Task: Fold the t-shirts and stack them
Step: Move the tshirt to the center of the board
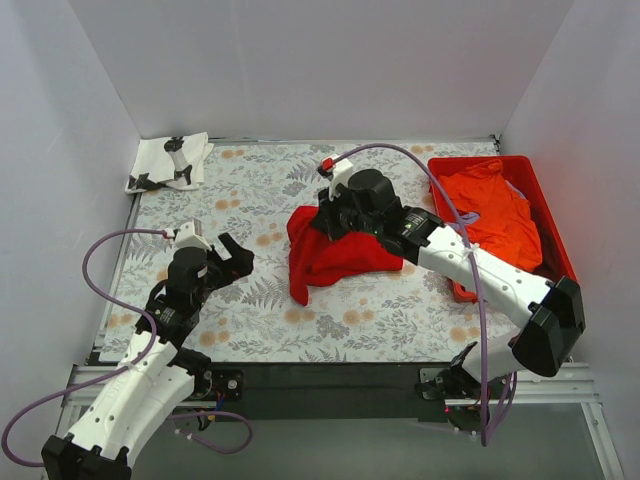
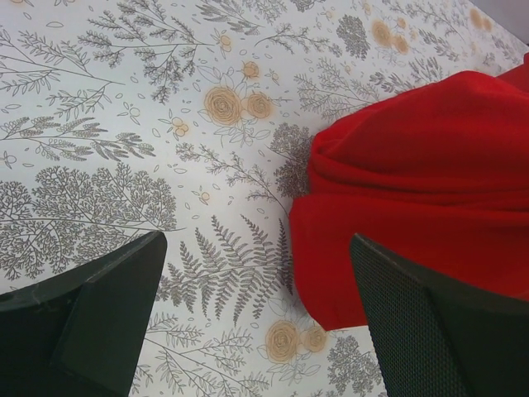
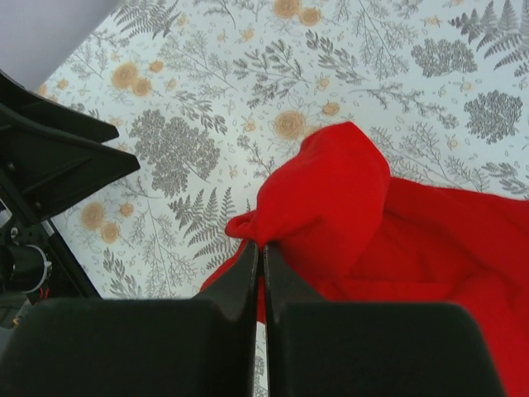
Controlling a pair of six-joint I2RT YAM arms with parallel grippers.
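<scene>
A bright red t-shirt [image 1: 330, 255] lies crumpled mid-table on the floral cloth. My right gripper [image 3: 263, 246] is shut on a fold of the red t-shirt [image 3: 331, 198] and holds that part lifted; in the top view the right gripper [image 1: 325, 222] sits over the shirt's upper left. My left gripper [image 1: 232, 262] is open and empty, to the left of the shirt; its view shows the red t-shirt [image 2: 413, 182] just ahead of the right finger. A white t-shirt with black print [image 1: 168, 162] lies folded at the far left corner. An orange t-shirt [image 1: 495, 210] fills the tray.
A rigid red plastic tray [image 1: 550, 225] stands along the right side, with a bit of lavender cloth [image 1: 470, 216] showing at its left rim. White walls close the table on three sides. The left arm [image 3: 50, 157] shows in the right wrist view.
</scene>
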